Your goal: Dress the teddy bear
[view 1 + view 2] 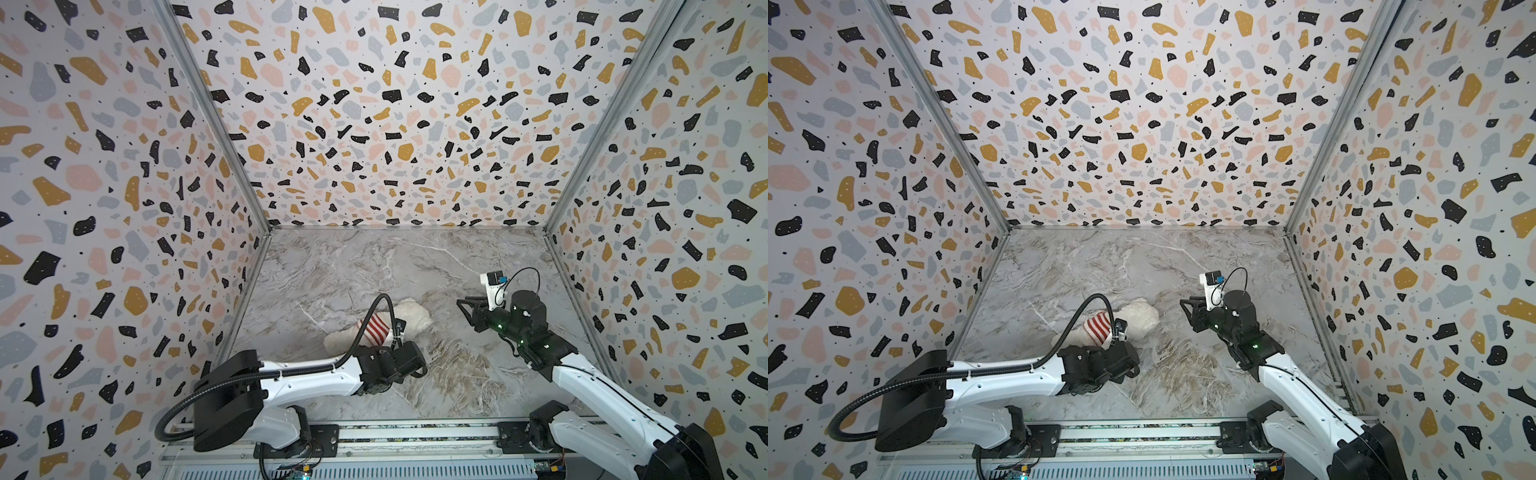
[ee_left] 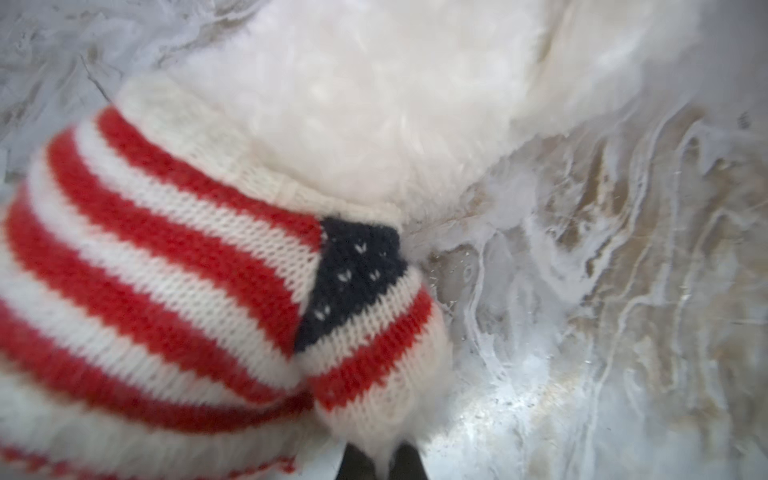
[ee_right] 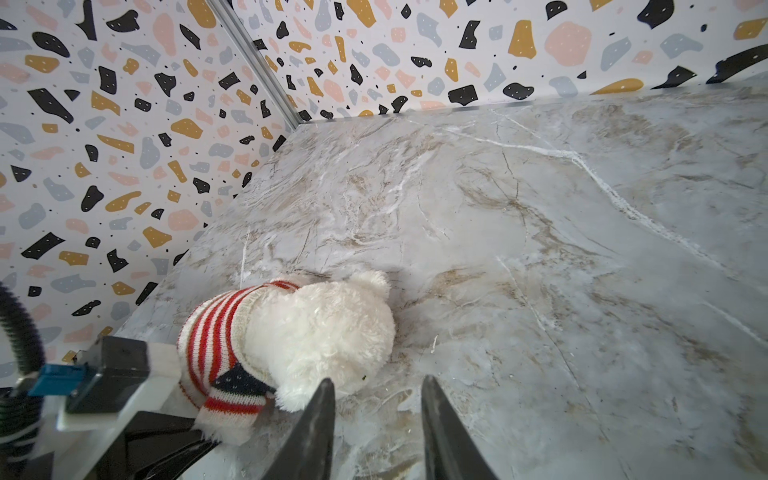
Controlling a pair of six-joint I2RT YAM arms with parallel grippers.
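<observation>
The teddy bear lies on the marble table, a fluffy cream-white plush. It wears a red-and-white striped knitted sweater with a navy patch. My left gripper is shut on the furry end of the bear's sleeved arm, at the bear's near side. In the top views its wrist hides the fingers. My right gripper stands open to the right of the bear's head, above the table, holding nothing.
Terrazzo-patterned walls close in the marble table on the left, back and right. A metal rail with both arm bases runs along the front edge. The left arm's black cable arcs over the bear.
</observation>
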